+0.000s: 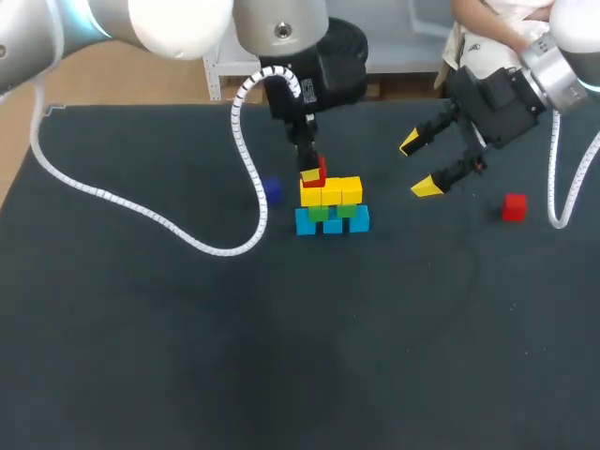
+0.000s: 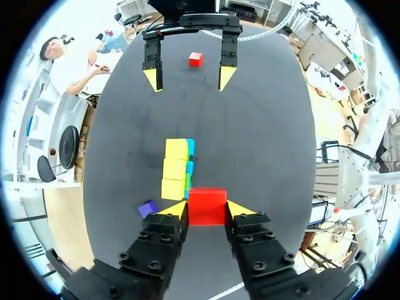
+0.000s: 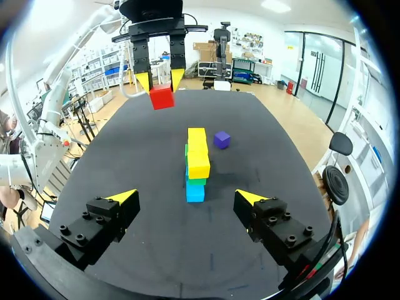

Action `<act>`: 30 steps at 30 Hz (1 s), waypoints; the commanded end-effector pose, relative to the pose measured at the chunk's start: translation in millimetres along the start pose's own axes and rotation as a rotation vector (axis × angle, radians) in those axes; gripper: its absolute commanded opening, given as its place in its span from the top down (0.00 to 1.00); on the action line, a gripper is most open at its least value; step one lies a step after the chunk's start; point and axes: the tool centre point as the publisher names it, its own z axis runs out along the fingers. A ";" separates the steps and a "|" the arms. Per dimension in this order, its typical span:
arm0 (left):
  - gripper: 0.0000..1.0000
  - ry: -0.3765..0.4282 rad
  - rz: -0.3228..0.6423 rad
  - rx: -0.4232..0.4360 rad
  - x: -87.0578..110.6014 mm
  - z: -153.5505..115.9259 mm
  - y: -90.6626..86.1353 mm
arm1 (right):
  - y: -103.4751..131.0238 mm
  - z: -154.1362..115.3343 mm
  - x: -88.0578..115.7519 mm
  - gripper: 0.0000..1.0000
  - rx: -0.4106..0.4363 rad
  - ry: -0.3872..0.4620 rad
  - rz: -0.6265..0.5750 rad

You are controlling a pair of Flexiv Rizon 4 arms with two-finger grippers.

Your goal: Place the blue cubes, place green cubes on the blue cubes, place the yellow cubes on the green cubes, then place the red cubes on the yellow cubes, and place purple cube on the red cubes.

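Note:
Mid-table stands a stack: blue cubes (image 1: pixel 332 223) at the bottom, green cubes (image 1: pixel 320 213) on them, a row of yellow cubes (image 1: pixel 330 191) on top. My left gripper (image 1: pixel 310 172) is shut on a red cube (image 2: pixel 207 206) held well above the stack, not touching it. A purple cube (image 1: pixel 272 190) lies left of the stack. A second red cube (image 1: pixel 513 207) lies on the table at the right. My right gripper (image 1: pixel 422 165) hangs open and empty, right of the stack, facing it (image 3: pixel 197 152).
The black tabletop (image 1: pixel 281 356) stretches wide in front of the stack. A white coiled cable (image 1: pixel 141 211) from my left arm hangs low across the table's left half.

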 end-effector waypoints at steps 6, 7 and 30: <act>1.00 -0.071 -0.047 0.058 -2.4 0.8 -4.1 | 1.2 -0.2 0.0 0.00 0.003 0.000 0.000; 1.00 -0.070 -0.058 0.070 -0.5 1.4 -4.9 | 1.2 -0.2 0.0 0.00 0.003 0.000 0.000; 1.00 -0.038 -0.097 0.179 -9.0 23.1 12.6 | 1.2 -0.2 0.0 0.00 0.003 0.000 0.000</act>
